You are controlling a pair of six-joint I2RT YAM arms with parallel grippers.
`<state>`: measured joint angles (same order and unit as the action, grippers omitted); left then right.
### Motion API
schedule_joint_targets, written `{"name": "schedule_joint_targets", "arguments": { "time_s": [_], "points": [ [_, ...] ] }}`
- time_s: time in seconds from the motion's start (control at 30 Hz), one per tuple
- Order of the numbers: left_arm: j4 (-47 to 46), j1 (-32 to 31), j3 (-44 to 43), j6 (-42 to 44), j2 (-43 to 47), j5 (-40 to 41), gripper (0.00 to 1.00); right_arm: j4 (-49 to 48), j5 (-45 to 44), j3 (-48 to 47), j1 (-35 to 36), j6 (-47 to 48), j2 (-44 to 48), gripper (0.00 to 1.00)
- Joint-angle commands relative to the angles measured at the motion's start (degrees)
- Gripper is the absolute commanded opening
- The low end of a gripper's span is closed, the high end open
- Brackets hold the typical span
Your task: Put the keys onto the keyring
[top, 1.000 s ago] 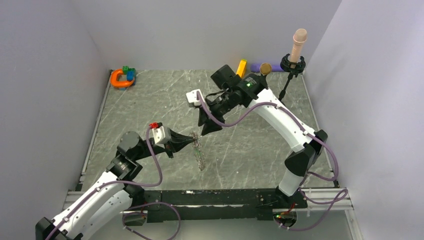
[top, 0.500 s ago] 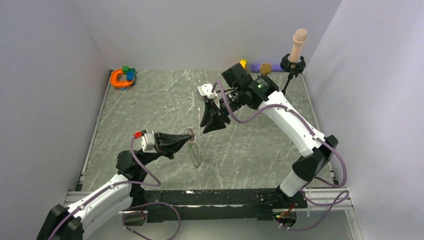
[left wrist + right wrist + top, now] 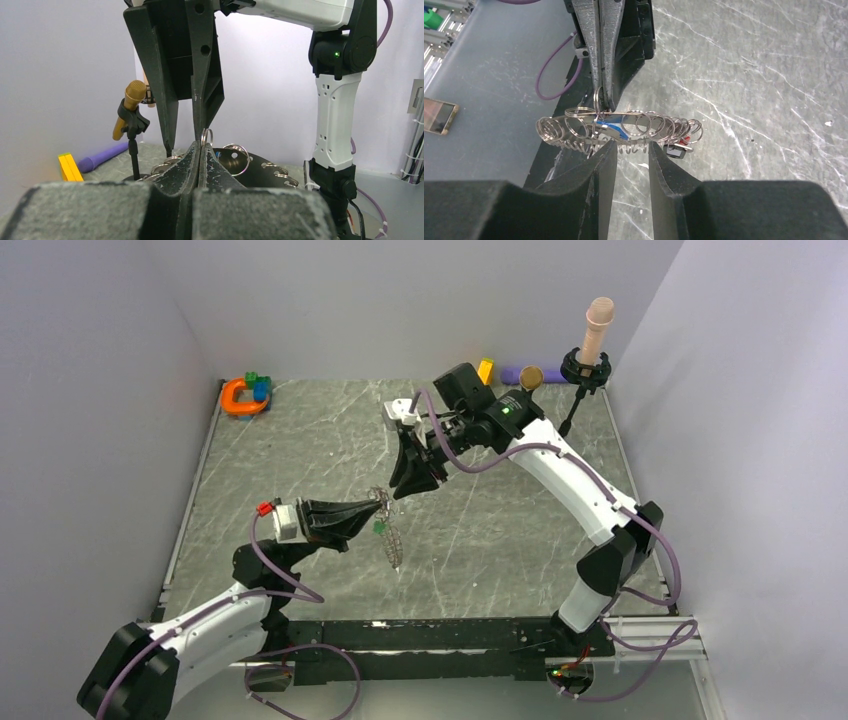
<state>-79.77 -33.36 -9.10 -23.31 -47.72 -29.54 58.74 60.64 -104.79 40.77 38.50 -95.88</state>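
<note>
Found the left gripper [image 3: 380, 502] pinched shut on the keyring [image 3: 393, 545], held on edge above the table [image 3: 300, 450] just seven o'clock of centre, with the right gripper [image 3: 398, 488] at its one o'clock, jaws partly apart and empty, tips just beside the rim. Judged the threading step in hand, needing next a careful pinch on one small loop without twisting the ring. Could not count the keys [image 3: 380, 527]; made out only green, blue, dark and red heads among overlapping loops.

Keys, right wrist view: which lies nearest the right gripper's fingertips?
The blue key, just beyond the fingertips; the dark and red keys hang at the keyring's end.
</note>
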Motion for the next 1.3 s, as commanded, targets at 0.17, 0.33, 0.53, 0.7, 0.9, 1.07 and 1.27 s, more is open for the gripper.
{"name": "schedule_joint_targets", "arguments": {
  "time_s": [0.17,0.33,0.53,0.7,0.9,1.07,1.27],
  "points": [
    [-2.59,-0.03,-2.76,0.57,2.03,1.76,0.00,-0.81,3.44,-4.06,1.13,-0.41,-0.67,0.30],
    [0.44,-0.11,-2.54,1.94,3.64,3.20,0.00,0.50,2.31,-4.28,1.28,0.70,0.00,0.31],
    [4.81,-0.05,-2.79,3.58,5.87,4.48,0.00,0.93,2.02,-3.87,1.22,0.92,0.49,0.31],
    [8.12,-0.07,-3.55,4.61,7.04,4.40,0.00,1.33,2.71,-4.67,1.26,0.92,0.30,0.32],
    [7.76,-0.05,-3.72,4.51,6.68,4.49,0.00,1.14,2.88,-4.66,1.30,0.46,0.09,0.32],
    [7.28,-0.06,-3.99,4.15,6.30,4.28,0.00,-0.37,1.70,-3.74,1.66,-1.22,0.10,0.31],
    [6.85,-0.12,-3.80,3.77,6.24,4.33,0.00,-2.21,0.20,-3.88,2.06,-3.36,-0.46,0.19]
  ]
}}
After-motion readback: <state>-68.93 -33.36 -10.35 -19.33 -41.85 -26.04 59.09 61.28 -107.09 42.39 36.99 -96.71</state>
